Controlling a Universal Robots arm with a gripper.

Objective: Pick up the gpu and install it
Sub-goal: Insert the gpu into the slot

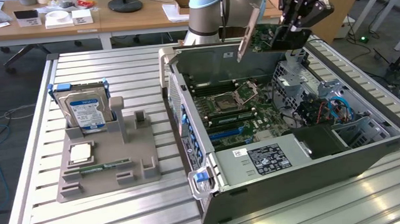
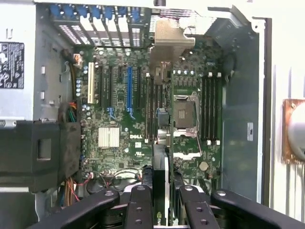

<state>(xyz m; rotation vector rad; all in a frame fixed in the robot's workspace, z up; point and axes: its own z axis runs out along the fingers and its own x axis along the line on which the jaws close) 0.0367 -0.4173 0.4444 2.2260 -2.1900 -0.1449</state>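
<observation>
Slatted table (image 1: 123,211): one gpu (image 1: 264,39) in one tool (image 1: 293,38)

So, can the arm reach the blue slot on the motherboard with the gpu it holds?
Probably yes: the pincer holds the gpu above the open case, and nothing covers the blue slot.

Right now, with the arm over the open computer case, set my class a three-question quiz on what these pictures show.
1. True or false: the gripper holds the gpu above the open computer case.
2. What stands upright in the grey holder at the exterior view's left? A) the hard drive B) a fan C) a keyboard
3. Short answer: is the gpu seated in a slot on the motherboard?

Key: 1 true. 2 A. 3 No, it hangs in the air over the case.
</observation>
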